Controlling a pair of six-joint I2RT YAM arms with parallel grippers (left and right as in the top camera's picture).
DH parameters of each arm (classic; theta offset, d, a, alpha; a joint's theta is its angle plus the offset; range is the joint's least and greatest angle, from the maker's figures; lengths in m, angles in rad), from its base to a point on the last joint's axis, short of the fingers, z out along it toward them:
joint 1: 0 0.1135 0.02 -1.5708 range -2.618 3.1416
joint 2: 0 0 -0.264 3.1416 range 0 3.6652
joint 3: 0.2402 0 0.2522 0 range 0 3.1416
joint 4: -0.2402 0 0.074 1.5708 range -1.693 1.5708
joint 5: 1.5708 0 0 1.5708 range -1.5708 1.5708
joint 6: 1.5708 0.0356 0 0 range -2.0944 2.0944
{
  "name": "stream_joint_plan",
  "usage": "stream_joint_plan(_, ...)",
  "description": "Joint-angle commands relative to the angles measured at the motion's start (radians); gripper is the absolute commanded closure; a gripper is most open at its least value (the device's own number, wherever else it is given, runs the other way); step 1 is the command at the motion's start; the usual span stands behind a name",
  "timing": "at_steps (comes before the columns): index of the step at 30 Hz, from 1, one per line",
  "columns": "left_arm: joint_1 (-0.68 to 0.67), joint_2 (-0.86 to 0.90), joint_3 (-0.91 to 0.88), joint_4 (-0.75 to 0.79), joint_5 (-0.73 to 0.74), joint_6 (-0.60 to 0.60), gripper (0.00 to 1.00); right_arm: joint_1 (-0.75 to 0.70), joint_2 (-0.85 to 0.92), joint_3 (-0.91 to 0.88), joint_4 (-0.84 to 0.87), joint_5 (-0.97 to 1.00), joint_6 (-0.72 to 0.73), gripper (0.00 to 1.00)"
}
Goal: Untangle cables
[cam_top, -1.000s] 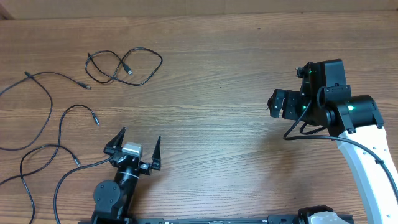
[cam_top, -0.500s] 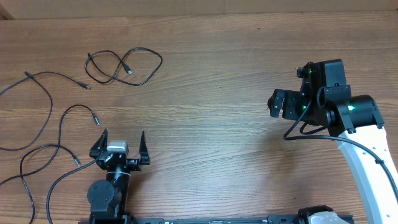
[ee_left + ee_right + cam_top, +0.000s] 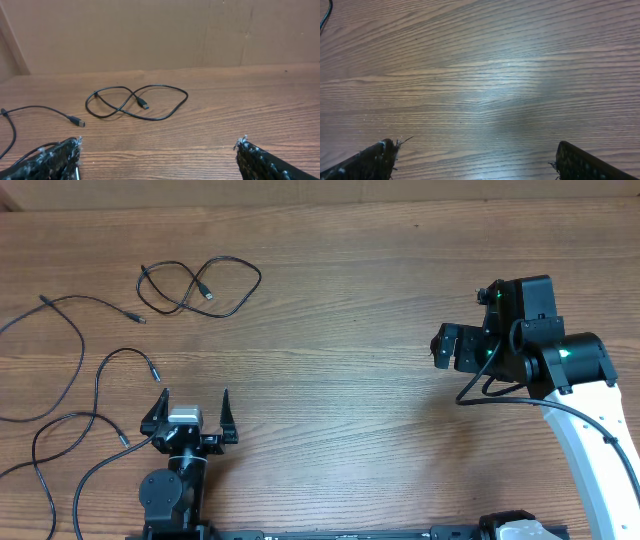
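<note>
Clearly, both claws stand spread wide and grasp nothing. The left claw [image 3: 193,396], at the lower left of the overhead frame, is over the wooden table [image 3: 340,420] and touches no cable. The right claw [image 3: 452,348] is at the middle right, well apart from all cables. One looped cable [image 3: 207,296] lies at the upper left, seen whole from the left wrist. The other cables [image 3: 80,340] are cut off by the left edge.
</note>
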Motion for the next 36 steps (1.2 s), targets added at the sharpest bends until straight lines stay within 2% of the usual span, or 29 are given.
stream_joint_plan(1, 0.006, -0.01, -0.003, -0.002, -0.011, -0.01, 0.0, 0.003, -0.001, 0.022, 0.005, 0.01, 0.003, 0.0)
stream_joint_plan(20, 0.006, -0.01, -0.003, -0.002, -0.011, -0.01, 0.01, 0.003, 0.001, 0.022, 0.005, 0.01, 0.003, 0.0)
stream_joint_plan(27, 0.006, -0.01, -0.003, -0.002, -0.011, -0.01, 0.0, 0.003, -0.066, 0.019, 0.053, -0.018, 0.003, 0.0)
stream_joint_plan(31, 0.006, -0.01, -0.003, -0.002, -0.011, -0.01, 0.0, 0.003, -0.159, -0.061, 0.289, -0.093, 0.003, 0.0)
stream_joint_plan(36, 0.006, -0.01, -0.003, -0.003, -0.011, -0.01, 0.01, 0.003, -0.301, -0.334, 0.695, -0.237, 0.003, 0.0)
